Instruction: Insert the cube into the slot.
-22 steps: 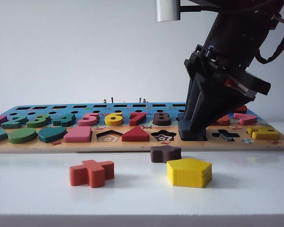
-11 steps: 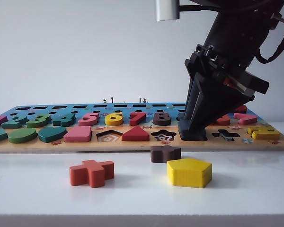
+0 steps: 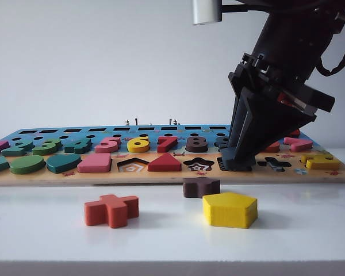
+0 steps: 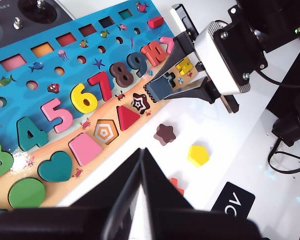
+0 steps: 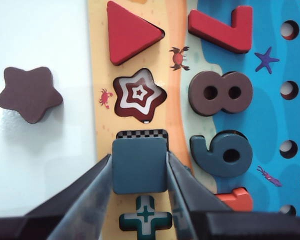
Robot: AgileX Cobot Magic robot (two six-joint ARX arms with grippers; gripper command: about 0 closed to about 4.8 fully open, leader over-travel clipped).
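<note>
The right gripper has its fingers clamped on the cube, held just over the slot but offset, so it should square up before lowering, while the left gripper, fingers closed on nothing, waits back over the surface.

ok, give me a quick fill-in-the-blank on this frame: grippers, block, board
1. The right gripper is shut on the dark ____ block.
2. That block partly covers the ____-patterned slot.
3. The brown star block lies on the table, beside the ____ pentagon.
4. The left gripper holds ____.

Missing: square; checkerboard; yellow; nothing
</note>
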